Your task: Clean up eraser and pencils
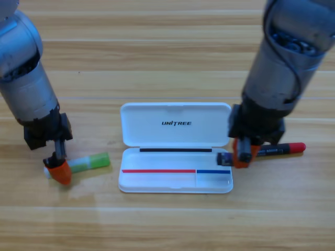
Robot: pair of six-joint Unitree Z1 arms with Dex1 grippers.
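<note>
black pencil (277, 150) crosswise, red end rightward

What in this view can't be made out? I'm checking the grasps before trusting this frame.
- High view: the left gripper covers the white end of the green pencil; its grip is hidden.
- High view: the right gripper covers the middle of the black pencil, hiding any contact.
- The eraser is nowhere visible; the white case lies open.

The white case's open lid (175, 124) reads "UNITREE".
</note>
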